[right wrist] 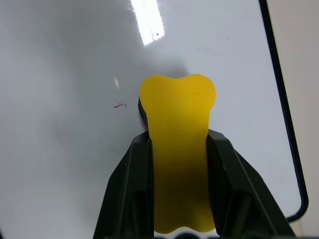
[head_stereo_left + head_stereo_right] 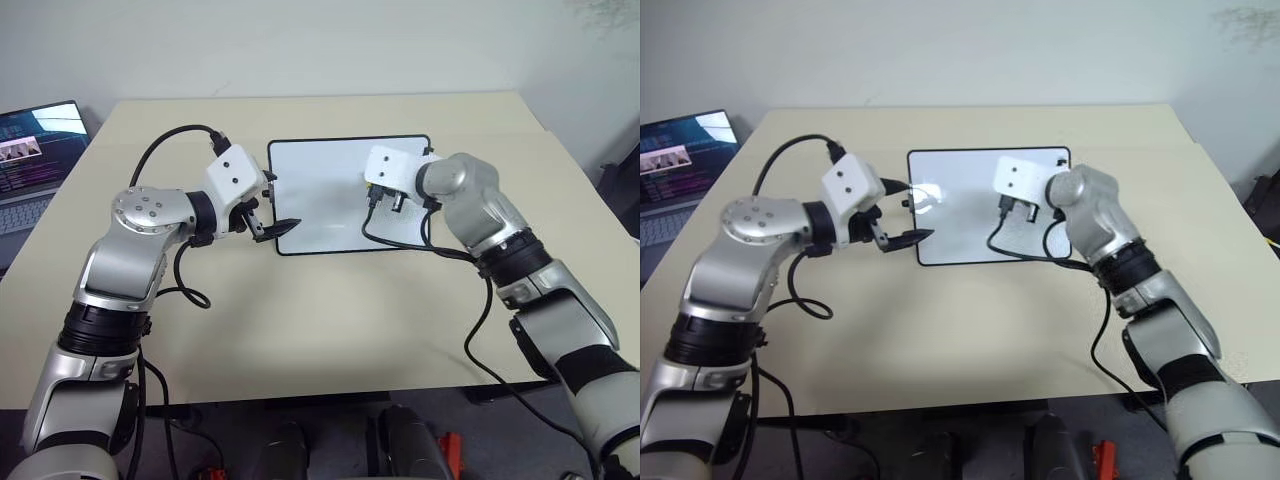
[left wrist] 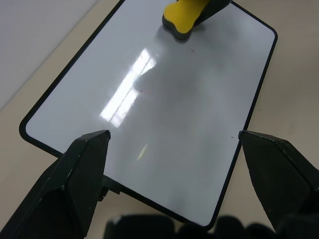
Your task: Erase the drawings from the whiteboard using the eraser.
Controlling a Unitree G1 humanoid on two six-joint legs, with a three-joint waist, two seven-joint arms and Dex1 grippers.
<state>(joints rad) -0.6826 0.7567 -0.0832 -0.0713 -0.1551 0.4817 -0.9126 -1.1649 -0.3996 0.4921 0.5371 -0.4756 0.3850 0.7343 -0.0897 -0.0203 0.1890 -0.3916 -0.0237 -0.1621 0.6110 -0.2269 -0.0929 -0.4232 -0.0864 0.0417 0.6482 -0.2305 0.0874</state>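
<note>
Silver arms, white wrists, black cables.

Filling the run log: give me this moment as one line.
right gripper: shut on eraser, over whiteboard | left gripper: open at board's edge | drawings: faint red specks left

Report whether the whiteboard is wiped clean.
Nearly clean: the whiteboard shows just faint red specks beside the eraser in the right claw.

eraser (image 1: 177, 149): bright yellow, dark underside | whiteboard (image 2: 330, 190): glossy white, thin black frame | drawings (image 1: 118, 105): just tiny red flecks | table (image 2: 330, 320): plain beige | fingers (image 3: 75, 184): black
</note>
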